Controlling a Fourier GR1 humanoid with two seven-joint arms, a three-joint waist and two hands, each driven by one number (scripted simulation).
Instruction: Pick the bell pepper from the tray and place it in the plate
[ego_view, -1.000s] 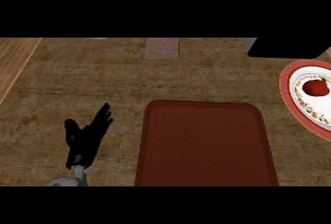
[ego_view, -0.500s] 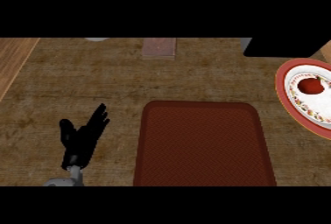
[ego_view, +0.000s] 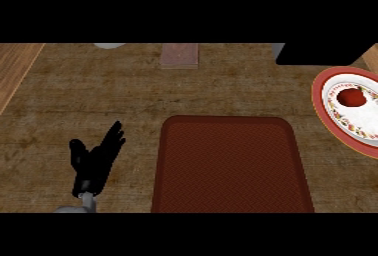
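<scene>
A red bell pepper (ego_view: 353, 97) lies in the white plate with a red patterned rim (ego_view: 325, 107) at the right edge of the head view. The dark red tray (ego_view: 230, 165) sits in the lower middle of the counter and nothing lies in it. My left hand (ego_view: 94, 159) rests open at the lower left, fingers pointing up, well left of the tray. My right hand does not show.
A small pink-brown block (ego_view: 180, 55) lies at the back of the wooden counter. A dark box (ego_view: 325, 52) stands at the back right, just behind the plate. A pale round object (ego_view: 111, 45) peeks in at the top left. A lighter wood strip (ego_view: 15, 70) runs along the left edge.
The whole view has drifted slightly, so the plate, tray and left hand sit a little more to the left and lower. The hand's pose is unchanged.
</scene>
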